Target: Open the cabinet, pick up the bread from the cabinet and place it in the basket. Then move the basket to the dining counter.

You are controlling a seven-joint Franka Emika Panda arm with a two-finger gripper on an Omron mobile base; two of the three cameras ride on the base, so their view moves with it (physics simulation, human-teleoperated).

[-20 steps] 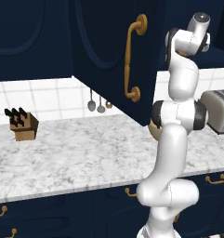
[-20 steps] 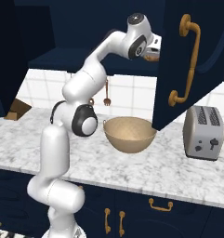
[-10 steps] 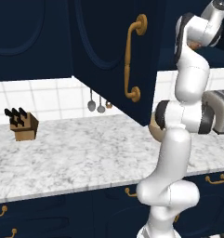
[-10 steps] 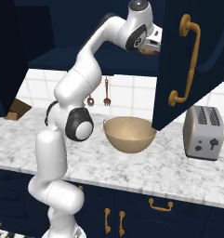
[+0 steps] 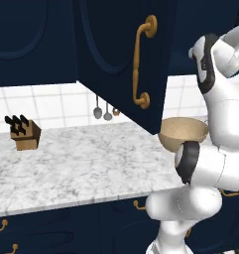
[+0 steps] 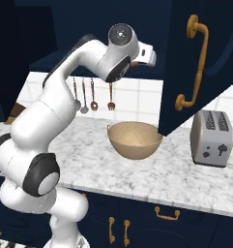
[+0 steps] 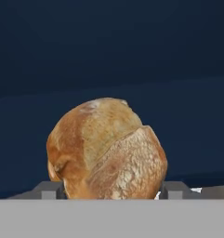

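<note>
While the arm draws back out of the open cabinet, the gripper has its two finger tips standing wide, one on each side of the bread, and they seem to press on its flanks; so the jaws are closed on the bun at a broad opening. Directly in front of the gripper, between the tips, the bread fills the middle of the hand view, with the dark navy inside of the cabinet behind it. It is a rounded golden-brown bun, almost as tall as it is wide, so a clear long axis I cannot tell; a split in the crust runs slanted from its upper right down toward its lower left, and the floury, rougher part faces the camera on the right side. Below the gripper, well apart from it, the basket stands upright on the marble counter, its lighter inside facing up. Beyond the basket, to the right in the right base view, a silver toaster stands. The cabinet door with its brass handle hangs swung open beside the hand.
</note>
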